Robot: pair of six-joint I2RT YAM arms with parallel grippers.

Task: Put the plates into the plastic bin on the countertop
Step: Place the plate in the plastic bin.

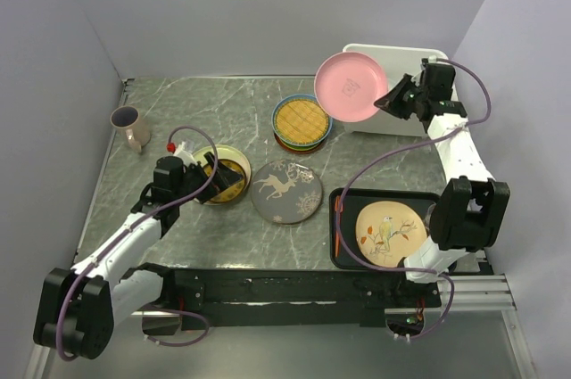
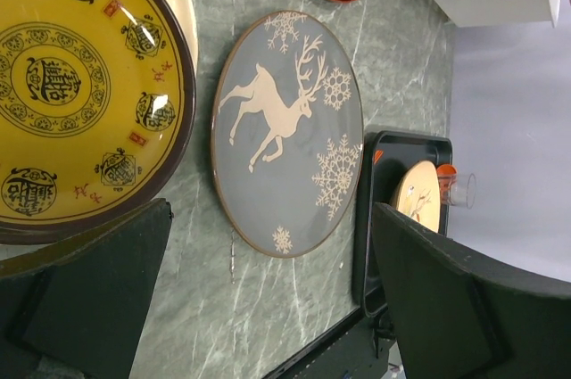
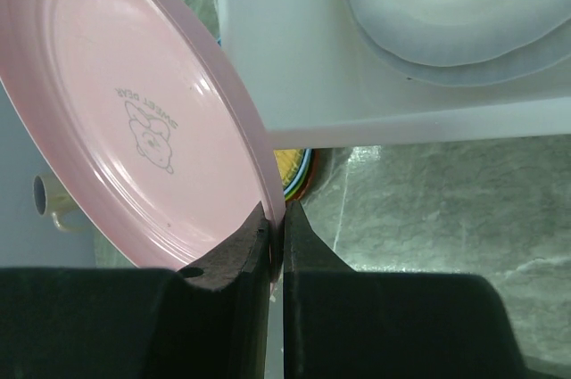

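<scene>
On my right wrist feed, the right gripper (image 3: 277,218) has its two fingers pressed together on the rim of the pink plate (image 3: 134,120), with only the plate's thin edge between them. The plate is held tilted, up off the countertop (image 3: 428,210), and the face with a small printed figure is turned towards the camera. It hangs just beside the outer wall of the plastic bin (image 3: 357,85), at the bin's left corner as seen from above. I cannot tell whether any of it overhangs the opening. A white plate (image 3: 446,4) lies inside the bin.

On the other side, the left gripper (image 1: 223,178) has its fingers (image 2: 98,290) spread wide, with nothing between them. It sits low over a yellow plate (image 2: 80,85) with a dark brown rim and round black emblems. Whether a finger touches that plate I cannot tell. Through the gap I see the deer plate (image 2: 285,129), grey with a pale deer and snowflakes. It lies flat on the countertop just beside the yellow one, not touching it.

Farther back, between the deer plate and the bin, a stack of plates (image 1: 302,120) has a yellow lattice one on top. Near my right arm's base, a black tray (image 1: 348,205) carries a bird plate (image 1: 386,232). A mug (image 1: 129,127) stands at the far left.
</scene>
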